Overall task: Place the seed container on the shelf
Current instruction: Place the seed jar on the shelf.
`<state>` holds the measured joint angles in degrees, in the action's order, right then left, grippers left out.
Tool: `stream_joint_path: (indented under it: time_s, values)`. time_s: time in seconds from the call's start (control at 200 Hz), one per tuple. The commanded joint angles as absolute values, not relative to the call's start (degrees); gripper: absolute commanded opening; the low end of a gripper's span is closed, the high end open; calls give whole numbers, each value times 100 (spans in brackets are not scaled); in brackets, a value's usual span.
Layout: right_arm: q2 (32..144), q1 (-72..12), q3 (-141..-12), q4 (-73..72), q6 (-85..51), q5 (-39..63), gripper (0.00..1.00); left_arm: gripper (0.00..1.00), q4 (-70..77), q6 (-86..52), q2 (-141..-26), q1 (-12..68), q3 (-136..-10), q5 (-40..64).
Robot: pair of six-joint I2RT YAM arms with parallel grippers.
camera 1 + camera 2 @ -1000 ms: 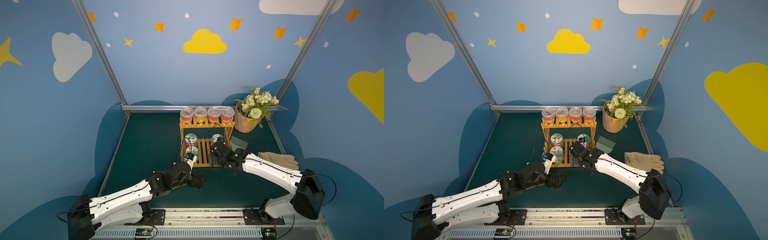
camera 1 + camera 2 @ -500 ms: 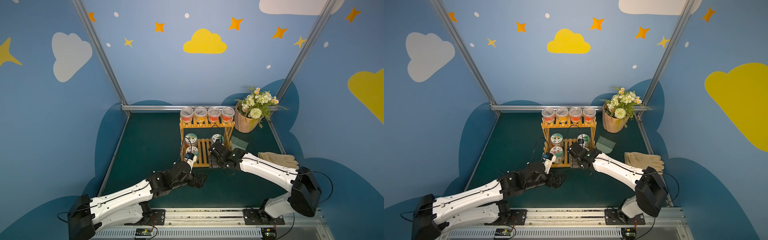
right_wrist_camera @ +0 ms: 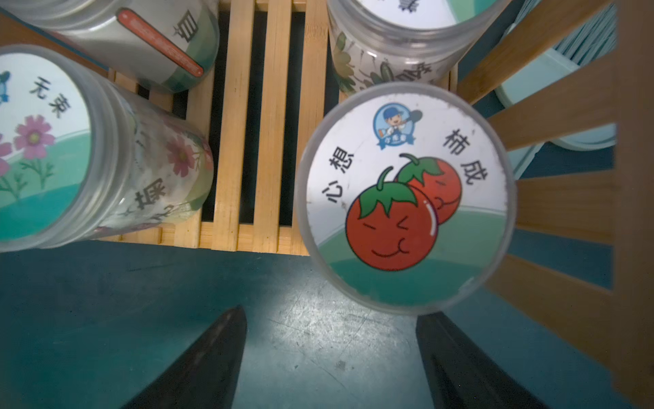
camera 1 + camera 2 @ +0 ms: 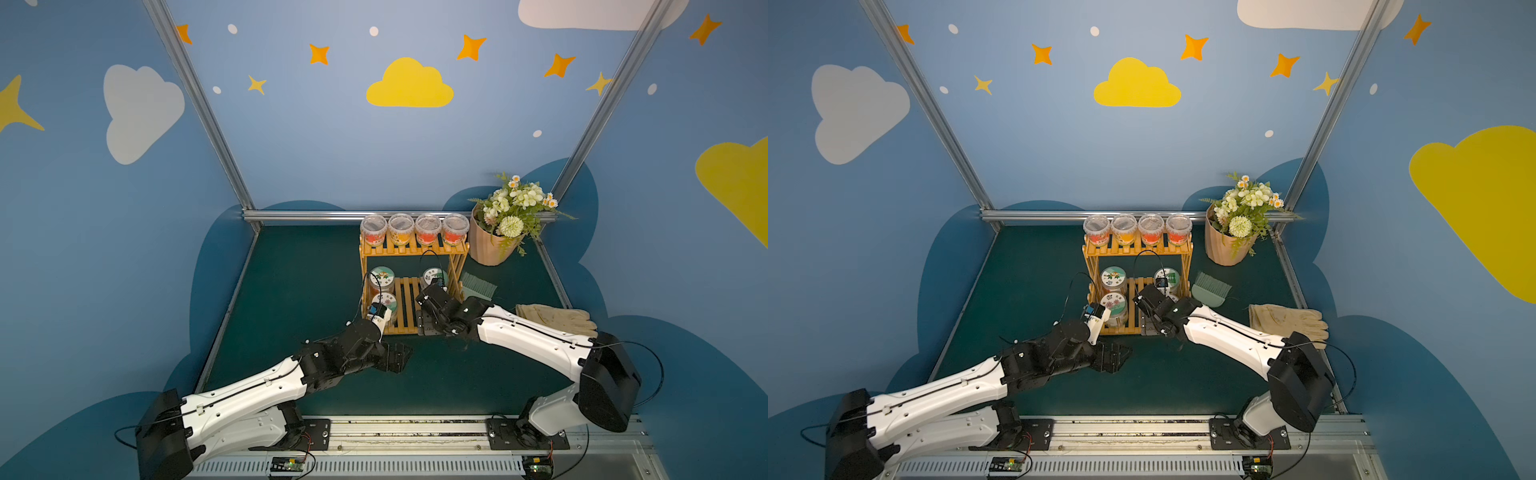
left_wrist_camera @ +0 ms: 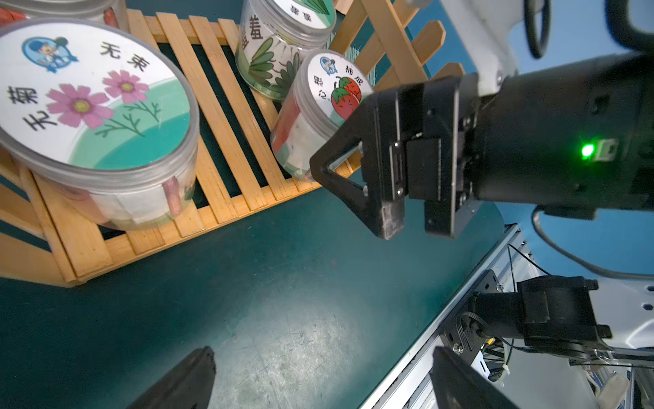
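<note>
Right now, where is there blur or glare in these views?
Right wrist view: tomato-lid container fairly sharp, right pincer blurred and dark, pale glare on the mat. Left wrist view: similar pale patch, left pincer soft. Both top views: dim, even light, in focus.

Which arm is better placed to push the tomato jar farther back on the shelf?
Right, probably. The right hand, open, sits just in front of the tomato jar at the shelf's lower front corner. The left hand, also open, hangs over the mat, clear of the shelf.
</note>
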<state>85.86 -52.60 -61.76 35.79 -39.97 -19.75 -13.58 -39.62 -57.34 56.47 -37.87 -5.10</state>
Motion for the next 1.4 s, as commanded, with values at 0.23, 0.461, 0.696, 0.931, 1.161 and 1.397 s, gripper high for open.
stream_joint_path:
  time_s: [0.23, 0.461, 0.696, 0.931, 1.161, 1.397]
  values:
    - [8643, -5221, -6212, 3577, -4018, -2263, 74, 100, -1267, -4084, -5506, 5567, -3633, -422]
    - [8736, -5203, -6248, 3533, -3977, -2650, 71, 100, -1276, -4008, -5525, 5546, -3691, -440]
    - [8762, -5118, -6161, 3326, -3808, -3008, 70, 100, -1269, -4012, -5574, 5541, -3731, -413]
    - [8696, -5089, -6082, 3346, -3770, -2973, 68, 100, -1256, -4043, -5596, 5546, -3744, -400]
    - [8229, -5145, -6349, 3858, -3751, -2830, 77, 100, -1434, -3938, -5548, 5538, -3887, -417]
    - [7531, -5342, -6887, 4464, -3472, -2442, 89, 100, -1499, -3973, -5476, 5536, -4049, -508]
